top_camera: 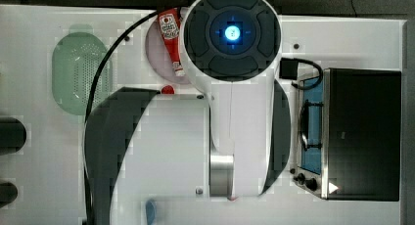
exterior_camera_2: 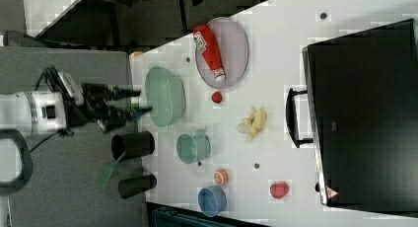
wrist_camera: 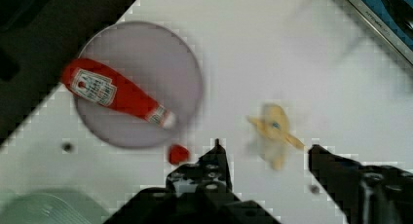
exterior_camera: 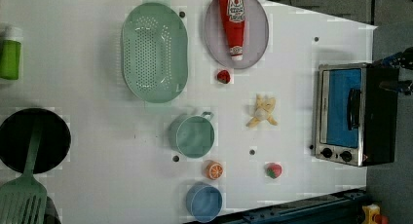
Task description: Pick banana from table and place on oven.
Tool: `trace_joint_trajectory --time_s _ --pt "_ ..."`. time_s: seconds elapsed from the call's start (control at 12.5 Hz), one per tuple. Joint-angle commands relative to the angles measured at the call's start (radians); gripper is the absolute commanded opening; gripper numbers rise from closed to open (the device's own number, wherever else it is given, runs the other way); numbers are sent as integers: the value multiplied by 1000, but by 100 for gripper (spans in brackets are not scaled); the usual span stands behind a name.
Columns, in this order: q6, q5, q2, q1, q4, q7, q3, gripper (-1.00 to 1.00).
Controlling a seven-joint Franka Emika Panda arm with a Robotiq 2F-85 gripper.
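Wrist view, open hand above table, banana between its fingers, untouched

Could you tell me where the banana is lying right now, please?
In the left view, the banana lies on the white table, between the green cup on its left and the oven on its right.

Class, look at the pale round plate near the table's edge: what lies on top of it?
A red ketchup bottle lies on the plate. The plate surface beneath the bottle is covered.
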Motion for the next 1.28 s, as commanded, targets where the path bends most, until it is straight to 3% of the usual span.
trace_joint_trajectory --time_s 0.08,0.24,0.64,1.28 --pt "-184 6 -365 -31 -187 35 -16 60" --pt "-185 6 -365 -31 -187 35 -15 100" --pt "-159 6 -325 -31 -231 35 -15 100" --pt "208 6 -102 -31 -444 35 -15 100"
